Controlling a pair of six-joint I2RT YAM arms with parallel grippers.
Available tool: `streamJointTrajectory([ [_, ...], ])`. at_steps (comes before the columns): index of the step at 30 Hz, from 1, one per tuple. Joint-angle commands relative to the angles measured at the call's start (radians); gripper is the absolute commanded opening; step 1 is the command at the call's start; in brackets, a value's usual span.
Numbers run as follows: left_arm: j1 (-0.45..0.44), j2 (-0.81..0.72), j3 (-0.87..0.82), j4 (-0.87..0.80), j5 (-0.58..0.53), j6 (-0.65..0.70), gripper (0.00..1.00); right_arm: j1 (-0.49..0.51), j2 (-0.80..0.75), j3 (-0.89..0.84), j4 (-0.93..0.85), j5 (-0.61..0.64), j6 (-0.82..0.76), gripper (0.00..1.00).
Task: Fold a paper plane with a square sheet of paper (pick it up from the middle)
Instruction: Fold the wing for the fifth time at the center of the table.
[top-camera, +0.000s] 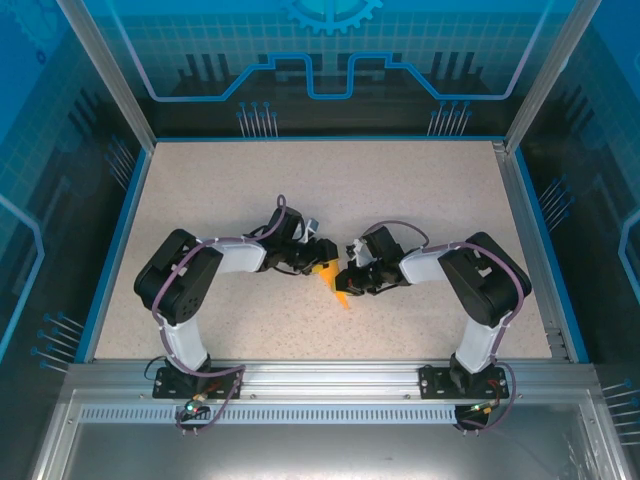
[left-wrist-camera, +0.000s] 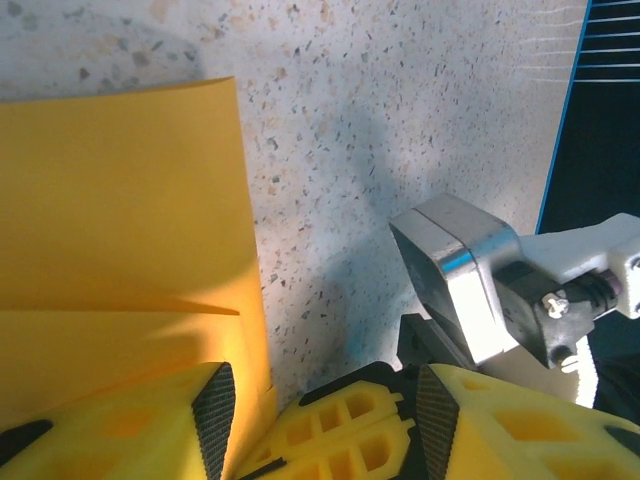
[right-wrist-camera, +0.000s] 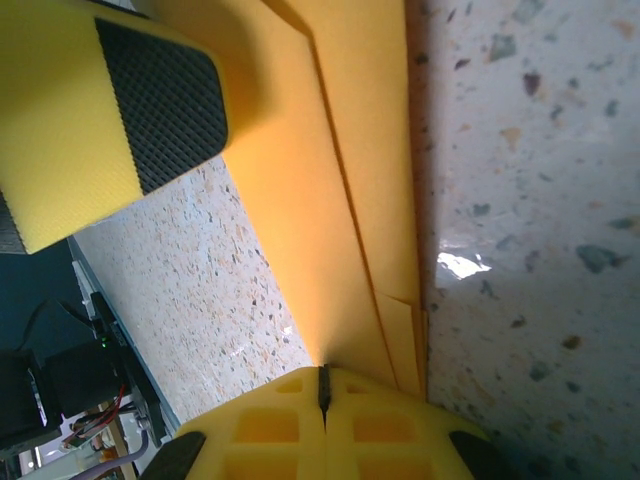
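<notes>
Right fingers pinch the folded paper while the left fingers stand open beside it
Mid-bench, between the two arms, the narrow orange-yellow shape runs roughly near to far, one edge clamped in the closed right pair; the left pair's ribbed black pads are apart with nothing between them, the paper just near and right of them. The sheet is thin, matte and sharply creased, its layered edges showing; the bench is hard and speckled. Whether a left pad touches the paper, I can't quite tell
</notes>
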Motion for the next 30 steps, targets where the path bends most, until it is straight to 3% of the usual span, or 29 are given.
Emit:
streamJointTrajectory([
  [1, -0.003, 0.011, -0.011, 0.022, 0.012, 0.025, 0.54, -0.015, 0.056, -0.037, -0.14, 0.053, -0.023, 0.03],
  [10, 0.023, 0.084, 0.016, -0.005, -0.088, 0.052, 0.53, -0.015, 0.039, -0.053, -0.169, 0.054, -0.038, 0.01],
  [30, 0.162, 0.096, 0.074, -0.105, -0.11, 0.102, 0.54, -0.015, 0.027, -0.05, -0.193, 0.045, -0.052, 0.0],
])
